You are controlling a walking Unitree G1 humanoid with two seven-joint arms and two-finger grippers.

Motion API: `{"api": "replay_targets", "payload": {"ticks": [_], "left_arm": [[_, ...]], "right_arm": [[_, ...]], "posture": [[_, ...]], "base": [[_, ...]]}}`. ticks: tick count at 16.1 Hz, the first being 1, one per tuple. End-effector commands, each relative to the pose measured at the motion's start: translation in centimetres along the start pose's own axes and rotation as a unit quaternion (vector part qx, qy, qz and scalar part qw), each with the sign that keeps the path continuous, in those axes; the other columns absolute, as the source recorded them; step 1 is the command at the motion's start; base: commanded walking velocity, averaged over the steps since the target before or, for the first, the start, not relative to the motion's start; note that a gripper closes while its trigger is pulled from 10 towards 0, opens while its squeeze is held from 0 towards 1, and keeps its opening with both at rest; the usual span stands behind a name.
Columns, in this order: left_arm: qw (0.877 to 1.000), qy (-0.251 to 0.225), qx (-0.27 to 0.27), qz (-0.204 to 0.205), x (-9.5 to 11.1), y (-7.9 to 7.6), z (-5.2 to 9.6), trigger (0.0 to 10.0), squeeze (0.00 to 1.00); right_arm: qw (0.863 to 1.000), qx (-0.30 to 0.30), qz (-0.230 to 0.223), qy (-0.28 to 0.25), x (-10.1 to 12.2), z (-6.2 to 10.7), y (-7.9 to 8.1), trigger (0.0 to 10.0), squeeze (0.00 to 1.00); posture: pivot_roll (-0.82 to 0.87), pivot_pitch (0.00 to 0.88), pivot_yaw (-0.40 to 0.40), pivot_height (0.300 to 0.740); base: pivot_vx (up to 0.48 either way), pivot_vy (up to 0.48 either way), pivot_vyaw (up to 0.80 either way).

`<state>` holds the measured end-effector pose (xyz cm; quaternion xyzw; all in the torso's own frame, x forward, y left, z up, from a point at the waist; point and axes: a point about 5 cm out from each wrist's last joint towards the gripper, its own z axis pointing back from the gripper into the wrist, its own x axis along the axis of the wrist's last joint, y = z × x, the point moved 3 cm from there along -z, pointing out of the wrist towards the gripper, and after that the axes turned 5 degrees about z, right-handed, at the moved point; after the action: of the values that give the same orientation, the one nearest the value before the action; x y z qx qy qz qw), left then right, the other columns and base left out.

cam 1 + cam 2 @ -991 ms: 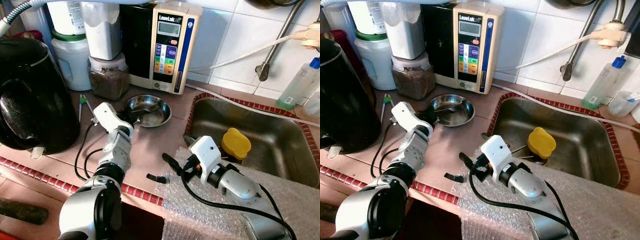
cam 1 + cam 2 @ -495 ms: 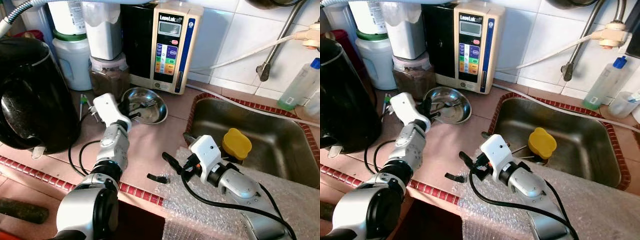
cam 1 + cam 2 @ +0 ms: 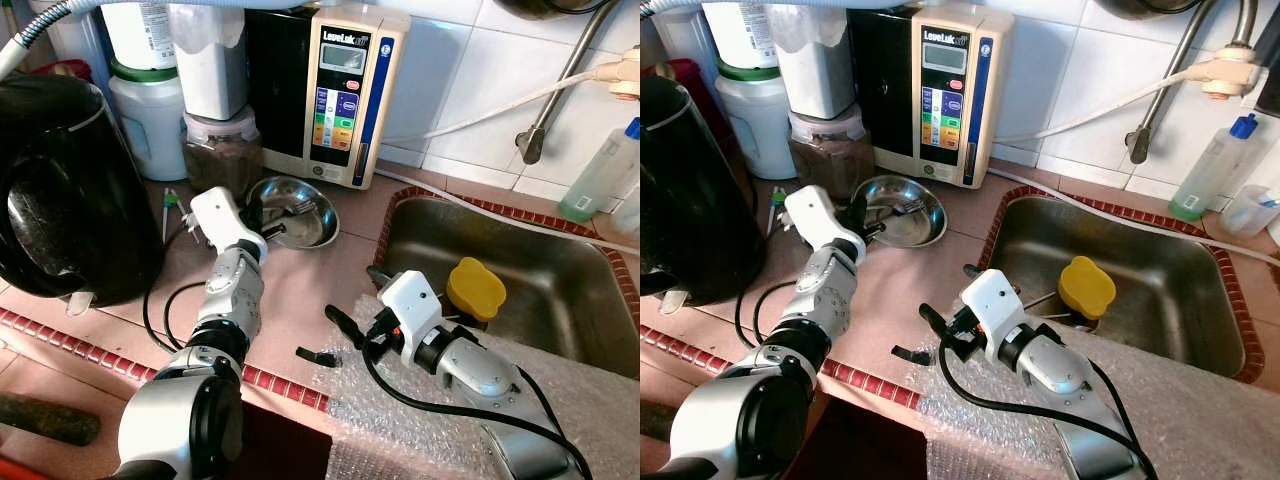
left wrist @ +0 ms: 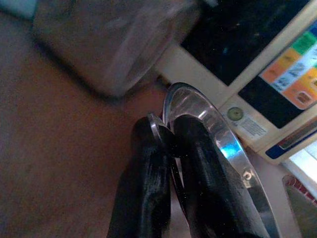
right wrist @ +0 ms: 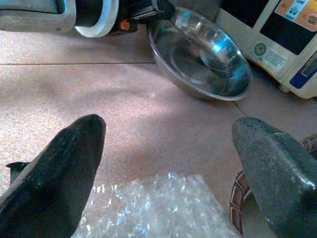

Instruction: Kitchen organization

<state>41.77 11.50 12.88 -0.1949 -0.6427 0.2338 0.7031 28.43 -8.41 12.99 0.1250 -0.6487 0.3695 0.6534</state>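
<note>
Steel bowl (image 3: 293, 211) on the pinkish table (image 3: 300, 290), just in front of the water machine (image 3: 345, 95), near rim tipped up and pinched between the left gripper (image 4: 166, 139) fingers (image 4: 195, 163), one inside, one outside. Left arm stretched forward across the table from the lower left, white wrist block just beside the bowl. Right gripper (image 3: 328, 335) low over the table edge, fingers (image 5: 59, 158) spread wide and holding nothing, forearm lying over bubble wrap (image 3: 420, 410). Brown-filled jar (image 3: 222, 150) just left of the bowl, white tubs behind it, black kettle (image 3: 60, 190) at far left. Steel sink (image 3: 540, 290) set into the table on the right, red tile trim around it, yellow lid-like object (image 3: 475, 287) inside. White tiled wall behind, hose and tap pipe running across, clear bottle (image 3: 598, 170) with blue cap at far right. "LeveLuk" readable on the machine top, coloured buttons below its display.
</note>
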Motion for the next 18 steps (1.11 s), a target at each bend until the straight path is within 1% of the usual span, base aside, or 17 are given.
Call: {"api": "replay_targets", "payload": {"ticks": [1, 2, 3, 5, 6, 7, 8, 10, 11, 12, 13, 14, 16, 17, 18], "left_arm": [[0.996, 0.083, 0.036, -0.011, -4.0, 1.6, 1.1, 10.0, 0.00], [0.995, 0.089, 0.036, -0.006, -4.3, 1.5, 1.2, 10.0, 0.00], [0.995, 0.092, 0.041, 0.003, -4.5, 1.4, 1.2, 10.0, 1.00], [0.996, 0.085, 0.032, 0.012, -4.2, 0.5, 1.0, 10.0, 1.00], [0.995, 0.090, 0.035, 0.019, -4.3, 0.4, 1.0, 10.0, 1.00], [0.993, 0.101, 0.046, 0.037, -4.7, 0.5, 1.1, 10.0, 1.00], [0.992, 0.106, 0.046, 0.041, -4.9, 0.4, 1.2, 10.0, 1.00], [0.993, 0.107, 0.038, 0.029, -5.1, 0.1, 1.2, 10.0, 1.00], [0.995, 0.094, 0.027, 0.001, -4.8, 0.0, 1.2, 10.0, 1.00], [0.996, 0.088, 0.026, -0.009, -4.7, 0.0, 1.2, 10.0, 1.00], [0.996, 0.079, 0.034, -0.012, -4.4, 0.4, 1.1, 10.0, 1.00], [0.996, 0.073, 0.039, -0.014, -4.1, 0.6, 1.1, 10.0, 1.00], [0.997, 0.060, 0.045, 0.005, -3.3, 0.9, 0.8, 10.0, 1.00], [0.997, 0.052, 0.053, 0.020, -2.9, 1.1, 0.7, 10.0, 0.96], [0.995, 0.048, 0.071, 0.060, -2.5, 1.7, 0.6, 10.0, 0.00]], "right_arm": [[1.000, -0.012, 0.008, -0.001, 0.1, 0.1, -0.7, 10.0, 0.00], [1.000, -0.013, 0.008, -0.001, 0.1, 0.1, -0.7, 10.0, 0.00], [1.000, -0.014, 0.009, 0.000, 0.1, 0.2, -0.7, 10.0, 0.00], [1.000, -0.017, 0.009, 0.001, 0.1, 0.3, -0.8, 10.0, 0.00], [1.000, -0.017, 0.008, 0.002, 0.1, 0.4, -0.8, 10.0, 0.00], [1.000, -0.018, 0.008, 0.002, 0.1, 0.4, -0.9, 10.0, 0.00], [1.000, -0.019, 0.008, 0.002, 0.1, 0.4, -0.9, 10.0, 0.00], [1.000, -0.020, 0.007, 0.001, 0.1, 0.4, -0.9, 10.0, 0.00], [1.000, -0.020, 0.008, 0.002, 0.1, 0.4, -0.9, 10.0, 0.00], [1.000, -0.020, 0.007, 0.002, 0.1, 0.4, -0.9, 10.0, 0.00], [1.000, -0.019, 0.008, 0.001, 0.1, 0.4, -0.9, 10.0, 0.00], [1.000, -0.019, 0.008, 0.002, 0.1, 0.4, -0.9, 10.0, 0.00], [1.000, -0.019, 0.008, 0.001, 0.1, 0.4, -1.0, 10.0, 0.00], [1.000, -0.019, 0.007, 0.000, 0.1, 0.3, -1.0, 10.0, 0.00], [1.000, -0.018, 0.007, 0.000, 0.1, 0.3, -0.9, 10.0, 0.00]], "posture": [[0.01, 0.000, -0.047, 0.740], [0.00, 0.000, -0.046, 0.740], [0.00, 0.000, -0.046, 0.740], [-0.01, 0.000, -0.044, 0.740], [-0.01, 0.000, -0.044, 0.740], [-0.01, 0.000, -0.044, 0.740], [-0.01, 0.000, -0.044, 0.740], [-0.01, 0.000, -0.044, 0.740], [-0.01, 0.000, -0.044, 0.740], [-0.01, 0.000, -0.044, 0.740], [-0.01, 0.000, -0.044, 0.740], [-0.01, 0.000, -0.045, 0.740], [-0.01, 0.000, -0.046, 0.740], [-0.01, 0.000, -0.046, 0.740], [-0.01, 0.000, -0.045, 0.740]], "base": [[0.000, 0.000, 0.00], [0.000, 0.000, 0.00], [0.000, 0.000, 0.00], [0.000, 0.000, 0.00], [0.000, 0.000, 0.00], [0.000, 0.000, 0.00], [0.000, 0.000, 0.00], [0.000, 0.000, 0.00], [0.000, 0.000, 0.00], [0.000, 0.000, 0.00], [0.000, 0.000, 0.00], [0.000, 0.000, 0.00], [0.000, 0.000, 0.00], [0.000, 0.000, 0.00], [0.000, 0.000, 0.00]]}}
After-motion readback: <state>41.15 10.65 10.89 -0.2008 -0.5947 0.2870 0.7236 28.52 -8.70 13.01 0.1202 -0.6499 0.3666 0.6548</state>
